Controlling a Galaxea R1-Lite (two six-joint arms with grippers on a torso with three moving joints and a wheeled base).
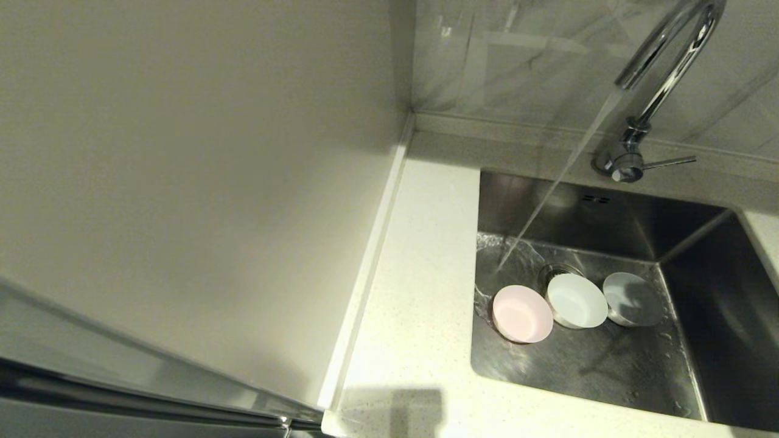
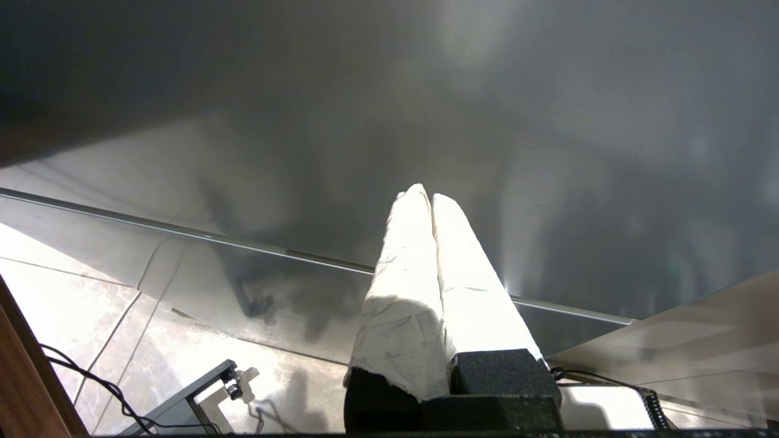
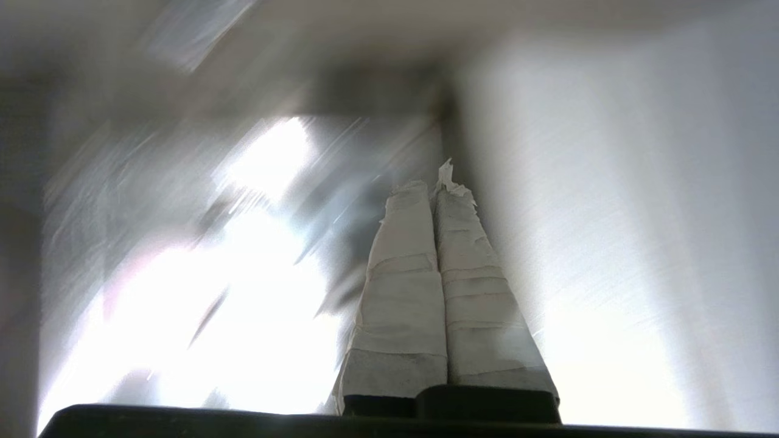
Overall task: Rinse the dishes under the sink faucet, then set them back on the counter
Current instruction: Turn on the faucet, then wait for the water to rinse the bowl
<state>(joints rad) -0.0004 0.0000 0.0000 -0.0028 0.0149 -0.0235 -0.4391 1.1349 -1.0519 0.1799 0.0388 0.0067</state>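
Three small bowls lie side by side on the floor of the steel sink [image 1: 694, 243]: a pale pink bowl [image 1: 522, 313], a mint-white bowl [image 1: 577, 300] and a pale blue-grey bowl [image 1: 632, 298]. The chrome faucet [image 1: 663, 79] runs; its stream lands on the sink floor just behind the pink bowl. Neither arm shows in the head view. My left gripper [image 2: 426, 193] is shut, holds nothing, and points at a dark glossy panel away from the sink. My right gripper [image 3: 433, 185] is shut and empty too, against a blurred bright background.
The speckled counter [image 1: 420, 292] runs along the sink's left side and front. A plain wall panel [image 1: 195, 182] rises on the left. The faucet's side lever [image 1: 669, 162] sticks out to the right. The round drain [image 1: 551, 272] lies behind the mint-white bowl.
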